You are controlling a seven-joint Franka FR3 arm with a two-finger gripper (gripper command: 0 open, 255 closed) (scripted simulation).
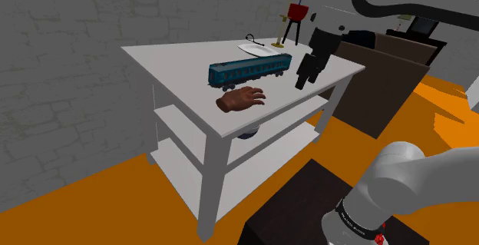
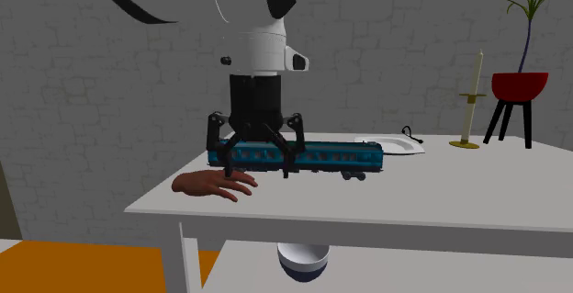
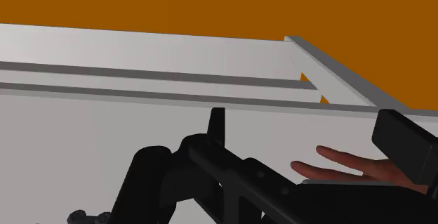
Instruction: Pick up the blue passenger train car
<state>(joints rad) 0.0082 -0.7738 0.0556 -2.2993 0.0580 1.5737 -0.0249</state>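
Observation:
The blue passenger train car (image 1: 249, 71) (image 2: 317, 156) lies lengthwise on the white table (image 1: 180, 59), with dark wheels under it. My black gripper (image 1: 302, 81) (image 2: 260, 169) hovers well above the tabletop, off the train's side that faces the stand and apart from it. Its fingers (image 3: 403, 144) stand apart, open, with nothing between them. In the second exterior view the gripper overlaps the train's left half and hides part of it. In the wrist view the gripper (image 3: 309, 135) looks across bare tabletop toward the table's edge.
A brown model hand (image 1: 240, 98) (image 2: 216, 185) (image 3: 337, 163) lies flat near the train. A white plate (image 1: 257, 49) (image 2: 404, 144), a candlestick (image 2: 470, 98) and a red plant pot (image 2: 519, 84) stand beyond. A bowl (image 2: 303, 256) sits on the shelf below.

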